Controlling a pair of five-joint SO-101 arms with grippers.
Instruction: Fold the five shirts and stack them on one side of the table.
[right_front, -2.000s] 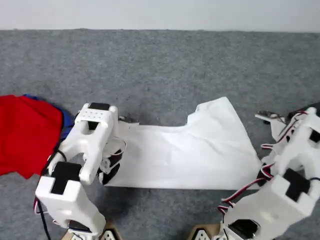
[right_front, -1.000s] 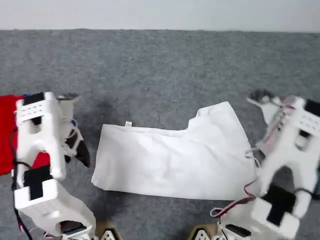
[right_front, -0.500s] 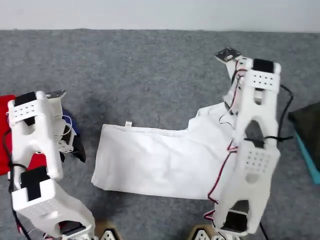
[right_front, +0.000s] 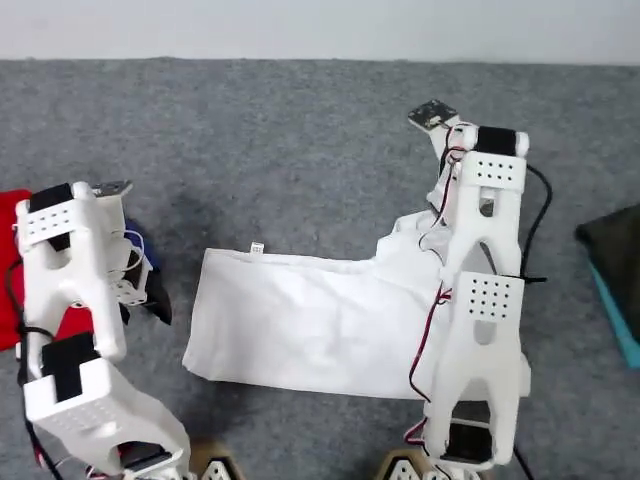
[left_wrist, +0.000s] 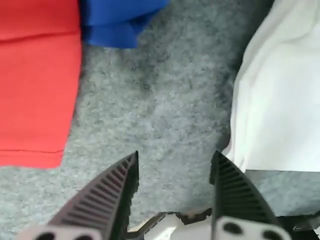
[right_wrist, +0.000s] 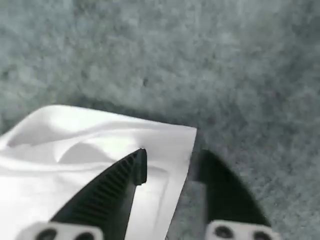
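White shirt (right_front: 320, 320) lies as a long, half-folded band mid-counter, nearer the near edge, with one sleeve flap sticking out toward the far right.

Change: two seconds back both my arms were down at its left and right ends. Since then both let go, the cloth settled flat with its side-seam tag (right_front: 257, 247) showing, and my right arm (right_front: 480, 300) swung across over the sleeve flap. My left arm (right_front: 65, 290) pulled off to the left and has sat there for the last half second. I read that as one fold done and the sleeve tuck next.

The counter (right_front: 300, 130) is grey carpet. Red shirt (left_wrist: 35, 75) sits at the left edge with blue shirt (left_wrist: 120, 20) peeking out beside it, probably the stack. A dark garment (right_front: 612, 255) waits at the right edge.

My right gripper (right_wrist: 172, 160) is spread, one finger over the flap's corner and the other over bare counter just off its edge, with nothing pinched yet. My left gripper (left_wrist: 175, 165) is spread too, over bare counter between the red shirt and the white shirt's left edge, and empty.
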